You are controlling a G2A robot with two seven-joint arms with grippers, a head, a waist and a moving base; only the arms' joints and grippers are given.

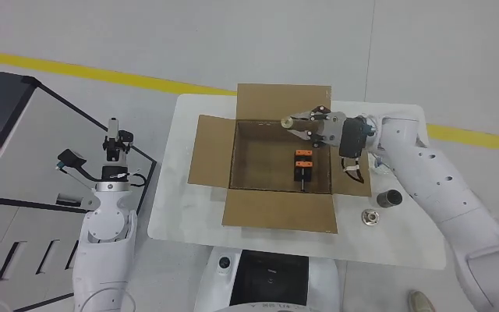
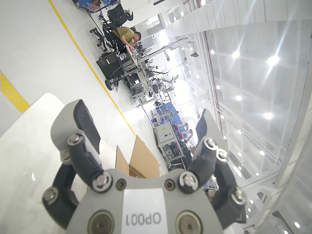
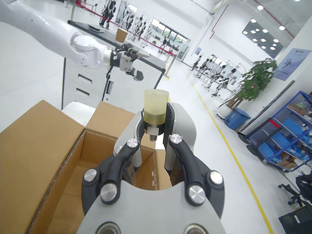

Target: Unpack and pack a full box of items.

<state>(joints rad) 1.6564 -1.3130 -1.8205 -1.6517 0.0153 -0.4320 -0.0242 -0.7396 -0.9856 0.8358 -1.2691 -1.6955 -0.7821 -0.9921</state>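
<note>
An open cardboard box (image 1: 269, 210) stands in the middle of the white table (image 1: 183, 207). On its floor lies an orange and black item (image 1: 303, 165). My right gripper (image 1: 312, 123) hangs over the box's far right part, shut on a pale yellow rubber cylinder (image 1: 293, 121) with a metal nut and threaded stud. The right wrist view shows that cylinder (image 3: 155, 105) clamped between the pads of the right gripper (image 3: 154, 116), above the box (image 3: 36, 132). My left gripper (image 2: 146, 127) is open and holds nothing; it sits off the table's left side (image 1: 115, 139).
Two short metal cylinders (image 1: 389, 198) (image 1: 370, 216) stand on the table right of the box. The box's flaps are folded outward on every side. A dark-framed table (image 1: 23, 101) stands on the floor to the far left.
</note>
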